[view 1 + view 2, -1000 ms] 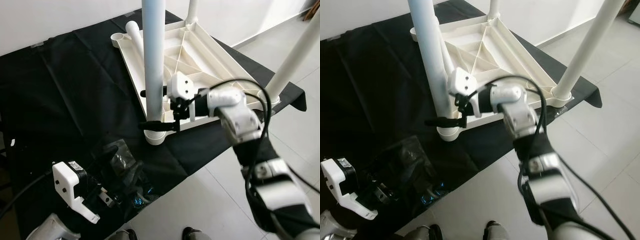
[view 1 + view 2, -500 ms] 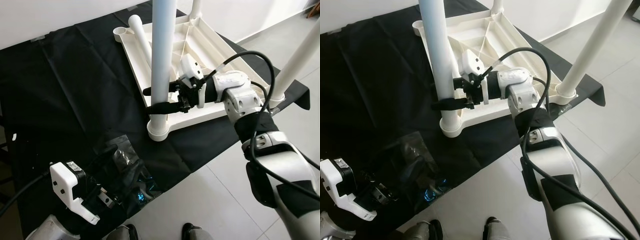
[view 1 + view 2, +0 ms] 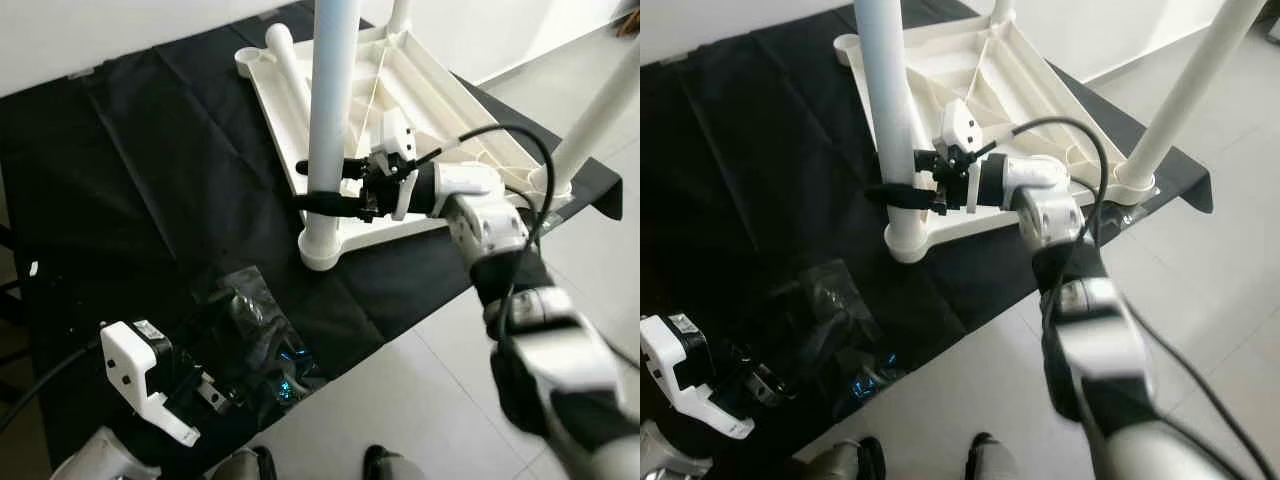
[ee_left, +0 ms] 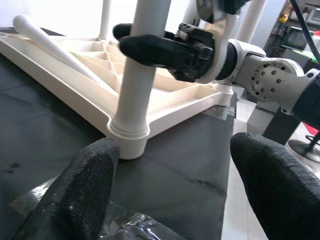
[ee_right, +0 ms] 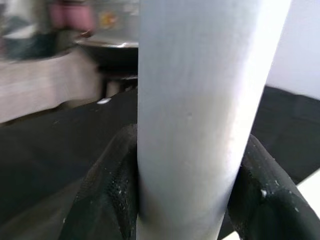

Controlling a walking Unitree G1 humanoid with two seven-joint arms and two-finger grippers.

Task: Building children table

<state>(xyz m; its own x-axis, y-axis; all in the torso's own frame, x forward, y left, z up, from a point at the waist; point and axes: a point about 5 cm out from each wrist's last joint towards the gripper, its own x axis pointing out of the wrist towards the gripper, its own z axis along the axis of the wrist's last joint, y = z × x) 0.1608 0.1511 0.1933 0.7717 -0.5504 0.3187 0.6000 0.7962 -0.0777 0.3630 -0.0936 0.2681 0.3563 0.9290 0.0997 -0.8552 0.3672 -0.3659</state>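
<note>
A white plastic tabletop lies upside down on a black cloth. A white leg stands upright in the near corner socket. My right gripper is shut on this leg a little above the socket, and in the right wrist view its fingers press on both sides of the leg. A loose leg lies inside the tabletop. My left gripper is open, low over the cloth near a clear plastic bag.
Two more legs stand in the right and far corners. The far-left corner socket holds no leg. Tiled floor runs along the cloth's near edge, with my feet at the bottom.
My right gripper's fingers have drawn in around the near leg and now clamp it. The camera has shifted a little. My left arm has stayed put.
</note>
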